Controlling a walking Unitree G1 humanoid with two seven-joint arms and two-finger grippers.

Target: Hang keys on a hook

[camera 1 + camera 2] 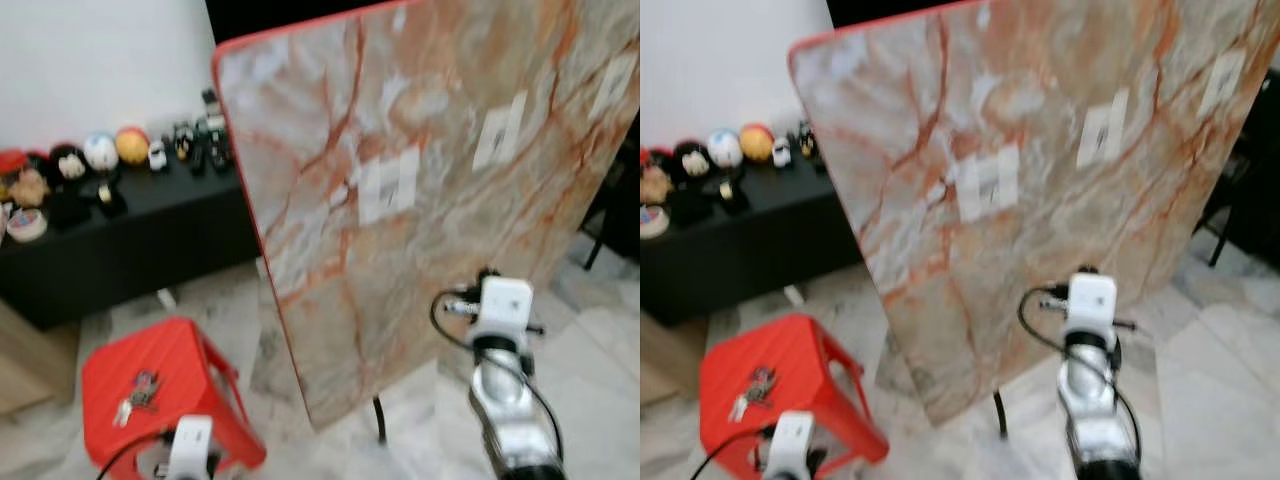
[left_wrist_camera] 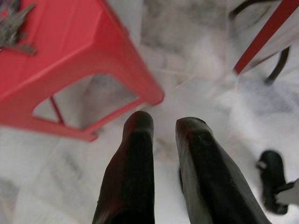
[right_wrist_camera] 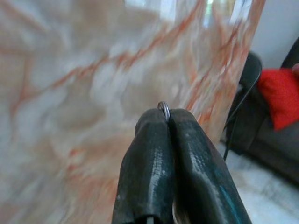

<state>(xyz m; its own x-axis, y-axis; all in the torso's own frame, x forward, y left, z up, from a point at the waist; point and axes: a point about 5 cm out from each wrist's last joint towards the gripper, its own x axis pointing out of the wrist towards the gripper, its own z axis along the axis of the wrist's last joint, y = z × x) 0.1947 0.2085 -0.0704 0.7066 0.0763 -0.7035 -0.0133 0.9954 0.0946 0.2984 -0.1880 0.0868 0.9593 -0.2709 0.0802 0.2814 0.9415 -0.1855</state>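
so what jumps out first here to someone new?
The big marble board with a red edge, leaning upright mid-frame with white hook plates stuck on it. The right tool is up close to it, shut on a key ring. Low on the left, a red stool carries another key bunch, with the left tool open beside the stool.

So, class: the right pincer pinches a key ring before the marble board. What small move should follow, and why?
Probably raise the right pincer toward the nearest white hook plate on the marble board. Its fingers are shut on the key ring, but the arm sits well below the plates. The left pincer hangs idle near the red stool.
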